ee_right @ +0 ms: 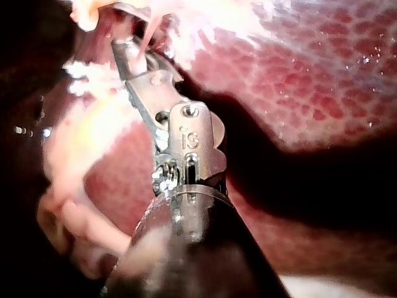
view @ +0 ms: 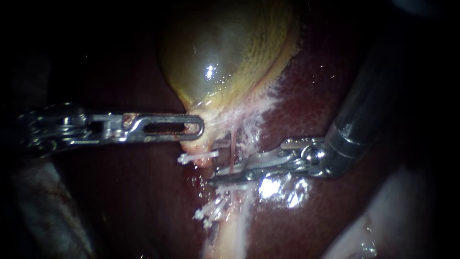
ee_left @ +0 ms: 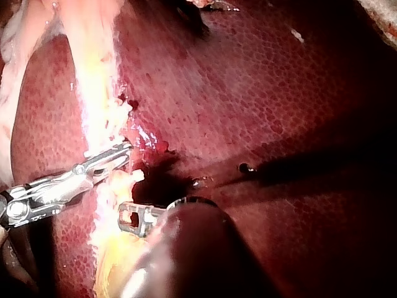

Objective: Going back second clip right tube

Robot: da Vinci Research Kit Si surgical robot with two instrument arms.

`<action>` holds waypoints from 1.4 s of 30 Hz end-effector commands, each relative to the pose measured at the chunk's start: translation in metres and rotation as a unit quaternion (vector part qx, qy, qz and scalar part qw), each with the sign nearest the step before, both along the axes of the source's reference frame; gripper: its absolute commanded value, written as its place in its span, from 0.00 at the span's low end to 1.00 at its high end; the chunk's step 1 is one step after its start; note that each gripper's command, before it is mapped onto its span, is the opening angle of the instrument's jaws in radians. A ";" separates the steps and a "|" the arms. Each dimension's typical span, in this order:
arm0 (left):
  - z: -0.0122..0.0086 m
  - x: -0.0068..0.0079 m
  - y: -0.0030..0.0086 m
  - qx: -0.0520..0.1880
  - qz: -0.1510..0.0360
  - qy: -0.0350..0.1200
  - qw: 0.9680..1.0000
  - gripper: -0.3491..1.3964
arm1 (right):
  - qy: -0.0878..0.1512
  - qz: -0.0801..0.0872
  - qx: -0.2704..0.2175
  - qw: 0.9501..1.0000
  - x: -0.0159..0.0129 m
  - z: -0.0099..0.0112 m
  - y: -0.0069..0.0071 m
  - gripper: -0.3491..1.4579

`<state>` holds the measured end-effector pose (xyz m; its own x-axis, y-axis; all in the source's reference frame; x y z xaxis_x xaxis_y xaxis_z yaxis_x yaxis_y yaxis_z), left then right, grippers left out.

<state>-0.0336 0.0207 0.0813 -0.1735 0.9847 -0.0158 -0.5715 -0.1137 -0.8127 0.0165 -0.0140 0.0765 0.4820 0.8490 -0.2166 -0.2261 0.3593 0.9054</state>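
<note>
While we pinch the gallbladder [view: 225, 52] with our left instrument [view: 194, 127] to pull the tube [view: 233, 148] tight, our right instrument [view: 215, 178] holds its jaws a little apart around it, mid-frame.

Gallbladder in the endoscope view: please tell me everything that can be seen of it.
The gallbladder is a rounded, yellow-green sac with a smooth, wet, glossy surface that shows a bright glint. It lies against the dark red liver, joined to it along one edge by pale, frayed tissue. Downward it narrows to a pale neck, where the tip of the left instrument meets it. A white clip lies across the pale tissue just below that neck.
</note>
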 end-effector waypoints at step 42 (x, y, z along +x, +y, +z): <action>0.0000 -0.0001 0.0000 0.000 0.000 0.000 1.000 0.00 | 0.023 -0.012 -0.034 0.999 -0.0001 -0.0005 -0.0001 0.44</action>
